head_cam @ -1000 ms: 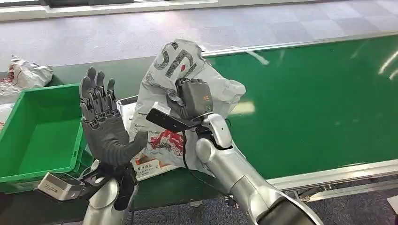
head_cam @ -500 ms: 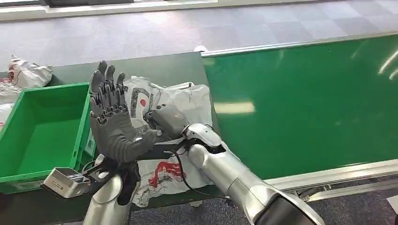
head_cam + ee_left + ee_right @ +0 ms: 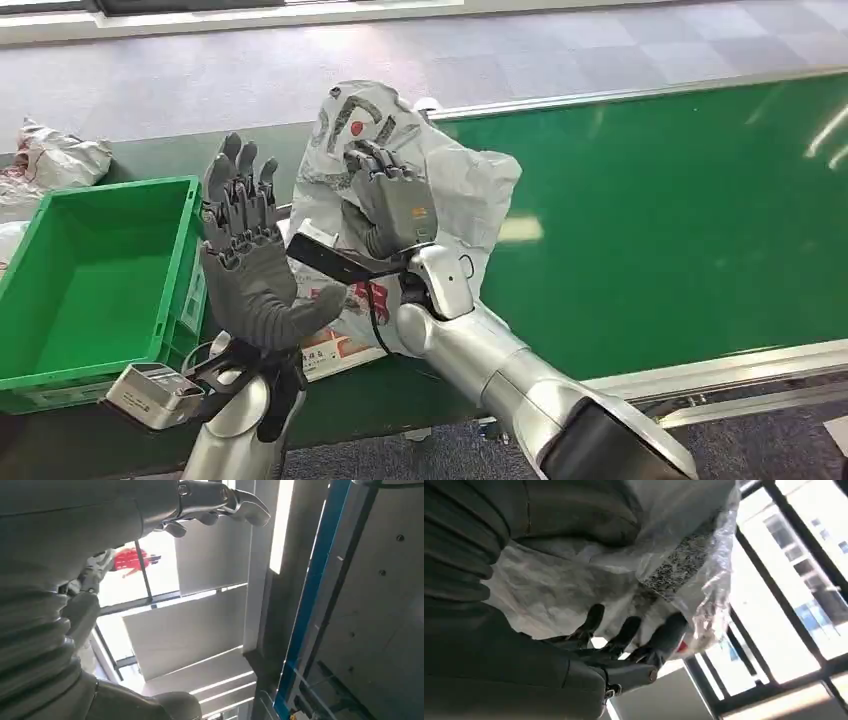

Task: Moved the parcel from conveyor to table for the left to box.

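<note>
green box [image 3: 90, 270] at 9 o'clock, waiting to receive | left hand [image 3: 250, 265] raised, fingers spread, holding nothing, likely poised for handover | parcel [image 3: 450, 190] at 12 o'clock, lifted over the table edge [image 3: 150, 158] | right hand [image 3: 390, 200] clasps it from behind.

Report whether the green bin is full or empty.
Empty as far as seen: the green bin shows bare floor and walls; the left hand hides no corner.
</note>
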Action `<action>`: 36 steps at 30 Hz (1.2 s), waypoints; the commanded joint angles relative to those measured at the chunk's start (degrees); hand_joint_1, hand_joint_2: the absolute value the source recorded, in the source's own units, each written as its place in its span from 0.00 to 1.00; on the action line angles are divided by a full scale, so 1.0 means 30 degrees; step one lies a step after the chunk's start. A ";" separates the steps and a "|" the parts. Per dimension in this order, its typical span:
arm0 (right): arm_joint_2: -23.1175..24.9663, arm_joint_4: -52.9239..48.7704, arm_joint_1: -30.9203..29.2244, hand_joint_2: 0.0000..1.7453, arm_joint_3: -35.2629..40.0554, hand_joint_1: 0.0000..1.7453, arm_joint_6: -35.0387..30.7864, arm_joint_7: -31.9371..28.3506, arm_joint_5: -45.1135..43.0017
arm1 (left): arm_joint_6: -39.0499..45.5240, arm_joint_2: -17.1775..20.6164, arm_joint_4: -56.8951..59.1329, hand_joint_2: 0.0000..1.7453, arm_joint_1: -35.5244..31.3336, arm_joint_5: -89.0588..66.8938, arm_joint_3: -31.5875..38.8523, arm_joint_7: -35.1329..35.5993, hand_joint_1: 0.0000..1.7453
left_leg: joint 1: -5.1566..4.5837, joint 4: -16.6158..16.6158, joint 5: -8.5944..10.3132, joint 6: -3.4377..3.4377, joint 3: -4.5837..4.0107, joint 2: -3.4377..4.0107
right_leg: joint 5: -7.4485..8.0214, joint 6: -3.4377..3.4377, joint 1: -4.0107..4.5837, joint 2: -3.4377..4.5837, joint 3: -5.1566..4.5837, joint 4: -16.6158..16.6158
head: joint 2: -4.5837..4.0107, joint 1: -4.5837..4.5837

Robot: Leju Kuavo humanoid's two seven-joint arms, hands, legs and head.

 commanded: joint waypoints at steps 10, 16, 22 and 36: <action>-0.0359 -0.3921 0.1261 1.00 -1.1545 0.00 -0.0198 -0.0891 0.4241 | 0.0211 0.0691 0.0957 1.00 -0.0334 -0.0379 -0.0318 0.0080 0.00 | -0.0007 -0.0017 0.0017 0.0023 0.0002 -0.0111 | 0.0005 -0.0015 -0.0010 -0.0067 0.0057 -0.0034 | 0.0000 0.0015; -0.0988 -0.3640 0.1428 0.00 -1.2248 0.00 0.0292 -0.0056 0.4758 | 0.0308 0.0918 0.0503 1.00 0.0154 -0.0721 -0.0359 0.0080 0.00 | 0.0001 -0.0049 0.0023 0.0023 0.0040 -0.0036 | 0.0025 -0.0026 -0.0004 0.0013 0.0067 -0.0061 | 0.0000 0.0007; -0.1082 -0.8293 0.3517 0.00 -1.2358 0.00 0.0327 -0.1457 0.3547 | 0.0500 0.0756 0.0455 1.00 0.0345 -0.1131 -0.0323 0.0080 0.00 | 0.0004 -0.0031 0.0003 0.0022 0.0023 -0.0094 | -0.0008 -0.0014 0.0002 -0.0045 0.0066 -0.0046 | 0.0000 0.0007; -0.0357 -1.7665 0.7695 1.00 -1.5092 0.00 -0.0198 0.1232 1.1841 | 0.0893 0.0285 0.0203 1.00 0.0956 -0.2375 0.0395 0.0080 0.00 | -0.0008 -0.0018 -0.0005 0.0021 -0.0012 -0.0081 | -0.0007 -0.0010 -0.0012 -0.0044 0.0031 -0.0027 | 0.0000 0.0000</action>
